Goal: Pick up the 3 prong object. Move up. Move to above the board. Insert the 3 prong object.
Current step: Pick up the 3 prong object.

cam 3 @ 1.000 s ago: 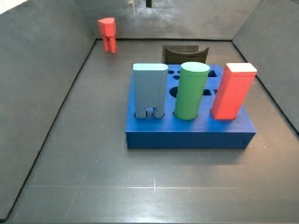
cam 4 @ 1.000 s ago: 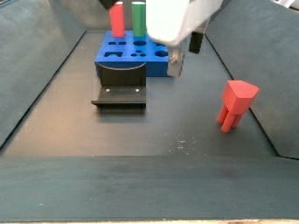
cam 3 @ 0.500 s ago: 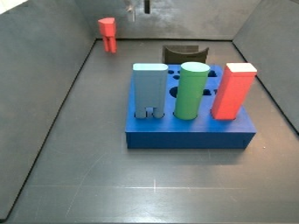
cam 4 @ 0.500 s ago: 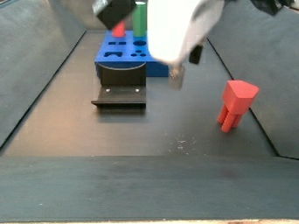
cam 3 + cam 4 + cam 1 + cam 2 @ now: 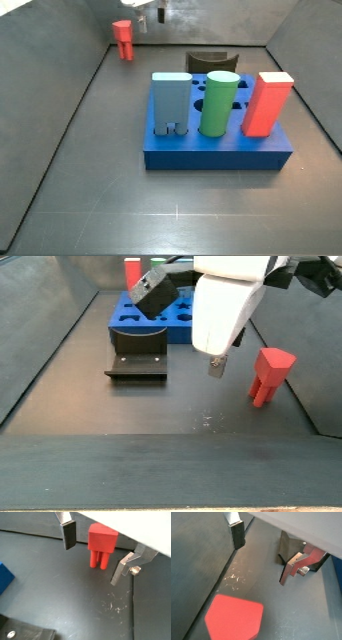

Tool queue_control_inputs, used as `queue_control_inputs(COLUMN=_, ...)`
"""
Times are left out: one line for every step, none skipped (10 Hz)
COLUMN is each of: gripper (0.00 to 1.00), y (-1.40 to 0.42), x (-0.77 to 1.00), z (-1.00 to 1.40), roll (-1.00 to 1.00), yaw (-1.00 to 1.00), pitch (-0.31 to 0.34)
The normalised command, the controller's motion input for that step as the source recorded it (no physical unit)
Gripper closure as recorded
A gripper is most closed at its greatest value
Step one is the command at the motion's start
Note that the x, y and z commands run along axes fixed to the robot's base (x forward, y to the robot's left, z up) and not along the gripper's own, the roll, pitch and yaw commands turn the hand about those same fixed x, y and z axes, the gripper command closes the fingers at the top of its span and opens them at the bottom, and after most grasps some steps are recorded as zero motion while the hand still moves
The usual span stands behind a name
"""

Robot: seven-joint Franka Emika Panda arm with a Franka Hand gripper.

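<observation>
The 3 prong object (image 5: 101, 543) is a small red peg standing upright on the dark floor, apart from the board and close to a side wall (image 5: 123, 38) (image 5: 270, 374). My gripper (image 5: 93, 554) is open and hangs well above the floor beside it, holding nothing. In that wrist view the peg stands a little beyond the gap between the fingers (image 5: 67, 534), untouched. Seen from above, its red top (image 5: 233, 617) lies off to one side of my gripper (image 5: 263, 554). The board (image 5: 214, 155) (image 5: 123, 328) is a thick blue block with holes. My gripper (image 5: 215, 368) (image 5: 150, 14) is away from it.
On the board stand a light blue block (image 5: 170, 100), a green cylinder (image 5: 219, 103) and a tall red block (image 5: 269, 103). A dark curved black piece (image 5: 209, 62) (image 5: 136, 361) lies on the floor by the board. Sloping grey walls (image 5: 60, 90) enclose the floor.
My gripper has travelled away from the board and down toward the 3 prong object, ending next to it. The peg and the blocks have not moved.
</observation>
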Motion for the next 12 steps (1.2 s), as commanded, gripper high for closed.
queue_control_inputs(gripper=0.0, y=0.06, x=-0.7, z=-0.28, roll=0.1, yaw=0.33, pitch=-0.046)
queue_control_inputs(gripper=0.0, y=0.0, x=-0.13, z=-0.05, roll=0.0, yaw=0.19, pitch=-0.044)
queue_control_inputs(gripper=0.0, y=0.0, x=0.0, z=-0.04, roll=0.0, yaw=0.01, pitch=0.0)
queue_control_inputs(gripper=0.0, y=0.0, x=-0.61, z=-0.18, roll=0.08, yaw=0.11, pitch=-0.034)
queue_control_inputs(gripper=0.0, y=0.0, x=-0.24, z=0.0, roll=0.0, yaw=0.0, pitch=-0.077)
queue_control_inputs(gripper=0.0, y=0.0, x=-0.27, z=-0.1, roll=0.03, yaw=0.03, pitch=-0.024)
queue_control_inputs(gripper=0.0, y=0.0, x=-0.15, z=0.0, roll=0.0, yaw=0.01, pitch=-0.02)
queue_control_inputs(gripper=0.0, y=0.0, x=-0.01, z=0.0, roll=0.0, yaw=0.01, pitch=-0.034)
queue_control_inputs(gripper=0.0, y=0.0, x=-0.21, z=-0.13, roll=0.03, yaw=0.0, pitch=-0.01)
queue_control_inputs(gripper=0.0, y=0.17, x=-0.33, z=-0.17, roll=0.05, yaw=0.12, pitch=-0.029)
queue_control_inputs(gripper=0.0, y=0.0, x=0.0, z=0.0, roll=0.0, yaw=0.03, pitch=0.0)
queue_control_inputs(gripper=0.0, y=0.0, x=0.0, z=0.0, roll=0.0, yaw=0.01, pitch=0.0)
